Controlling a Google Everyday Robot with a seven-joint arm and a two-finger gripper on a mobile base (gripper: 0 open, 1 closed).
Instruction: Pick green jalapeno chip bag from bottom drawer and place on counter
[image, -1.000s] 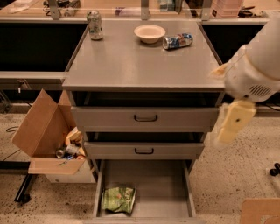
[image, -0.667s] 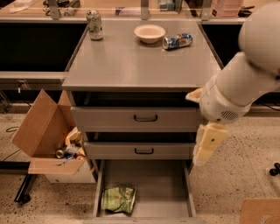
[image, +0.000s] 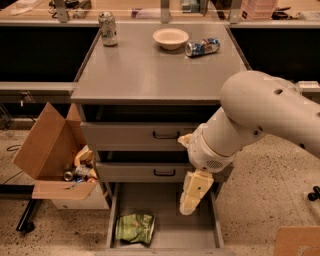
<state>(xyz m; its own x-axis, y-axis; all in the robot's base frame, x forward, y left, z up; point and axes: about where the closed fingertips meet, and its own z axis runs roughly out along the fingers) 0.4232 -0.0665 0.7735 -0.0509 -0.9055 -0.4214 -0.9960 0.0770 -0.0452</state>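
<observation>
Swinging in from the right side of the cabinet, the arm has carried the gripper (image: 188, 205) leftward and down, so that it now hangs in front of the middle drawer face and over the right part of the open bottom drawer (image: 175, 227). The green jalapeno chip bag (image: 135, 228) has not shifted: it lies crumpled on the drawer floor in the near left corner, close to the left wall.

From the gripper, the bag lies to the left and nearer, and lower down. Its long axis seems to run roughly left to right, so the coming move is likely a short slide left and a descent onto it. How high the gripper sits above the drawer floor is hard to judge from this view. The jaws are parted wide; nothing is seen held in them.

On the counter (image: 150, 75), at the far end, stand a bowl (image: 170, 38), a tipped blue can (image: 202, 47) and an upright can (image: 107, 29); the near part looks bare for the bag.

The arm hides the right ends of the two upper drawers, and the bottom drawer's near edge is cut off by the frame.
</observation>
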